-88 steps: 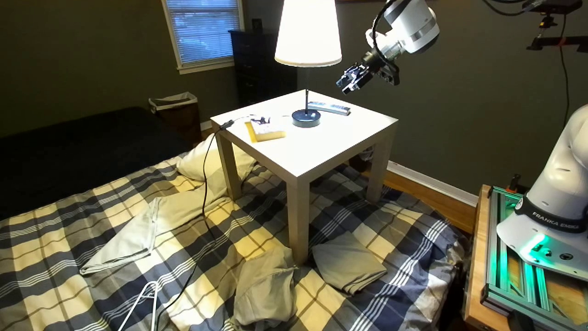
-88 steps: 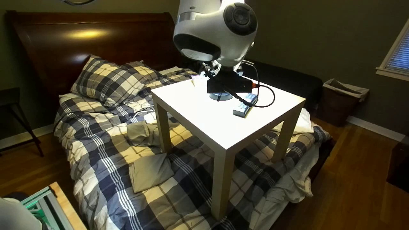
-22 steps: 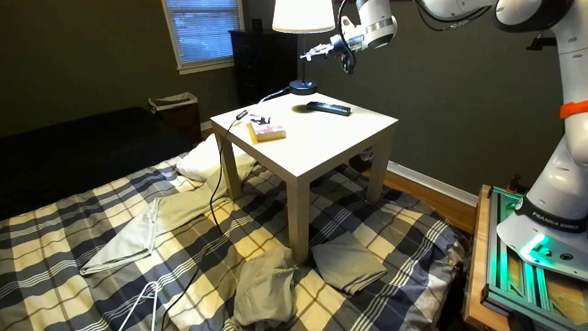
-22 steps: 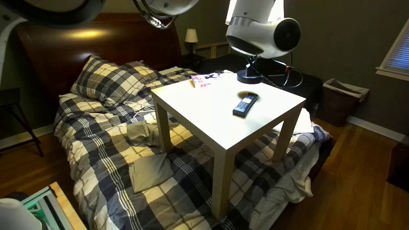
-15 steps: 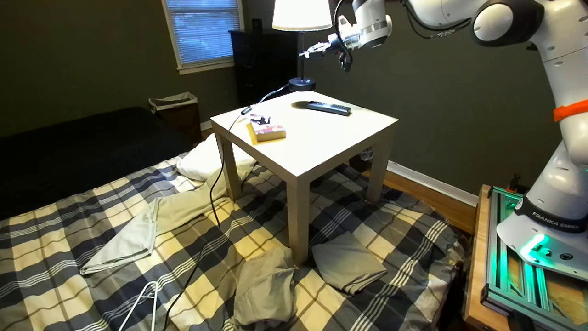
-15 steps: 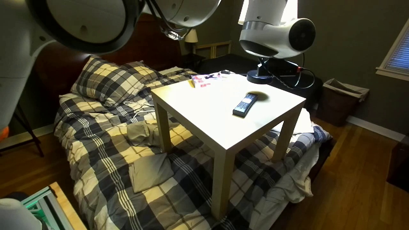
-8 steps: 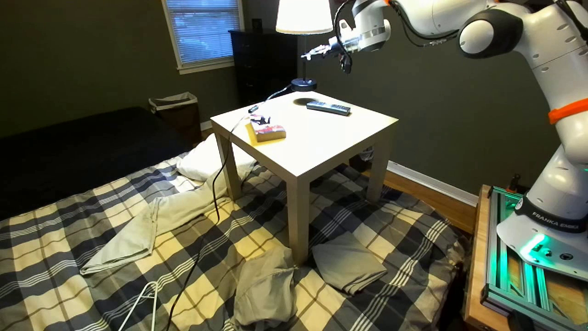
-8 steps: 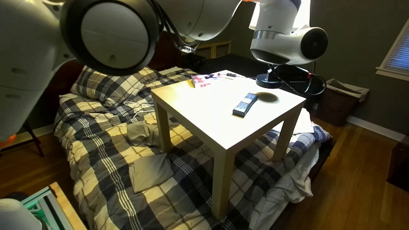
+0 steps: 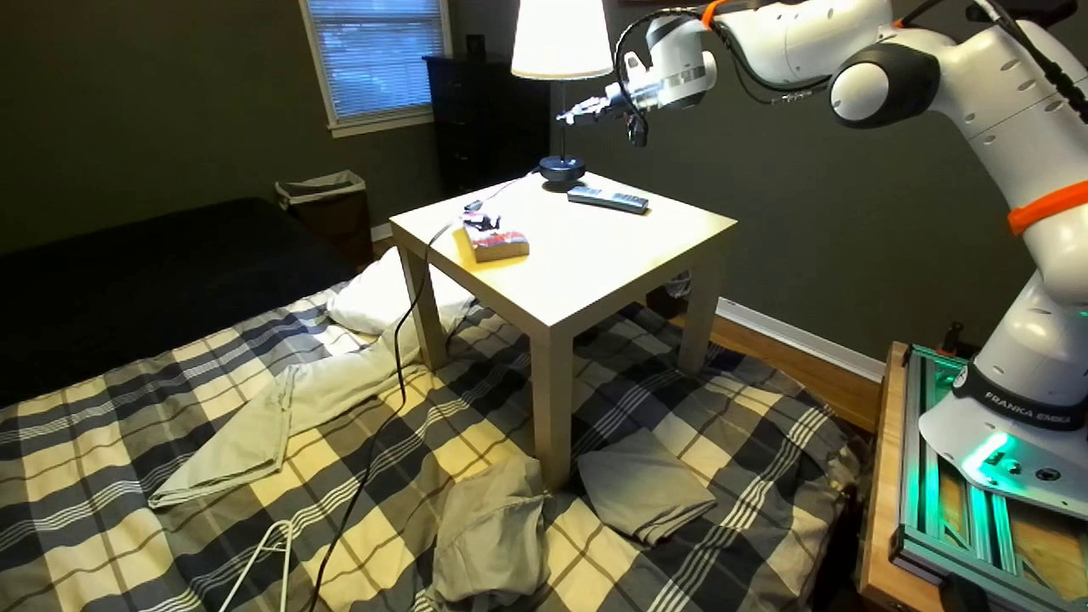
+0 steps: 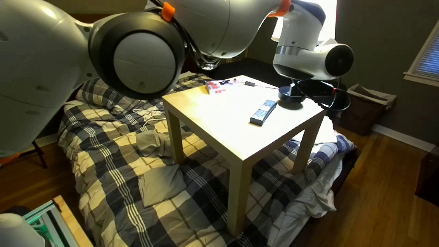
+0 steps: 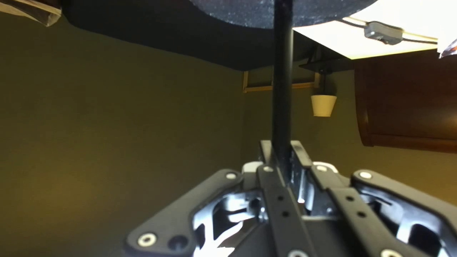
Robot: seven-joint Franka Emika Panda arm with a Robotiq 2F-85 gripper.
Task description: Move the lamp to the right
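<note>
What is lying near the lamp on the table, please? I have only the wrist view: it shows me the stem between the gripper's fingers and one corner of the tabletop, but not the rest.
Observer: In both exterior views, a black remote control lies on the side table, close to the lamp base.
Operator: Thank you. And where does the cord go after the inline switch?
Observer: In an exterior view, it hangs over the table's edge and runs down across the plaid bedding.
</note>
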